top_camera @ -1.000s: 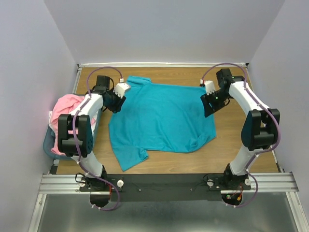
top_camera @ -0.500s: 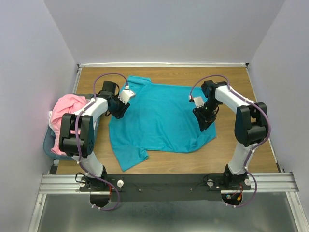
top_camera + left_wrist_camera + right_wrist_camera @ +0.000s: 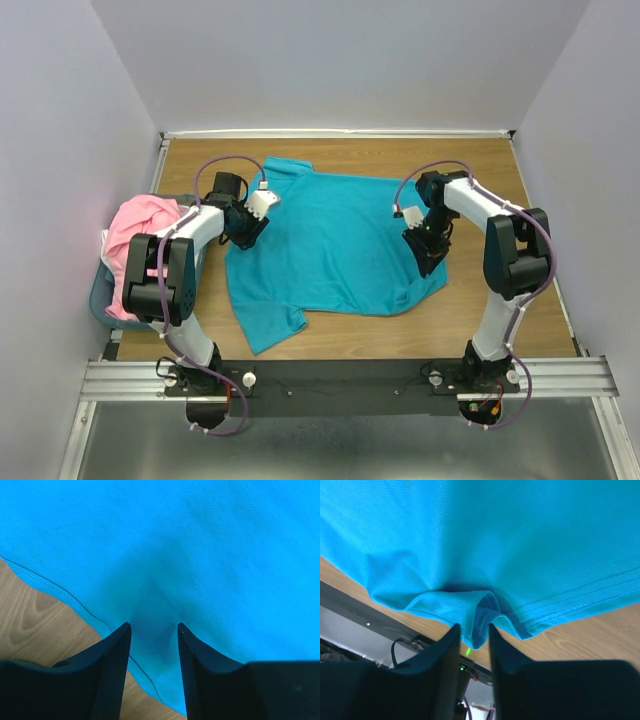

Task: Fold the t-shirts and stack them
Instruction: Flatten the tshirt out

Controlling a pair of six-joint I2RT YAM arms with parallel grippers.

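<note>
The right gripper [image 3: 472, 627] is almost closed, and a small fold of the teal cotton short-sleeved t-shirt [image 3: 330, 240] lies between its two black fingers, not yet squeezed. The fold is part of the stitched hem at the shirt's right edge, close to the near corner. The left gripper [image 3: 152, 626] is about half open. Its fingers stand on the shirt's left edge, between the two sleeves. There is a soft bump of cloth in the gap, but they are not pinching it yet.

The teal shirt lies spread out, mostly flat, in the middle of the brown wooden table [image 3: 380, 155]. One sleeve points to the far side and the other to the near side. There are a few wrinkles near the right gripper. The light pink cotton t-shirt [image 3: 135, 225] is bunched up in the blue-grey plastic basket [image 3: 100, 295] at the table's left side, well apart from the teal one.

I think the teal shirt is very light and floppy. It will not keep its shape when it is picked up. It will hang and droop between the two grippers. It is thin, so a small pinch should be enough, but a tiny bit of hem could slip out. Edges and corners look like the best places to hold, since the stitching is thicker there. Both sides should probably go up together, or the cloth will drag and bunch on the wood.
</note>
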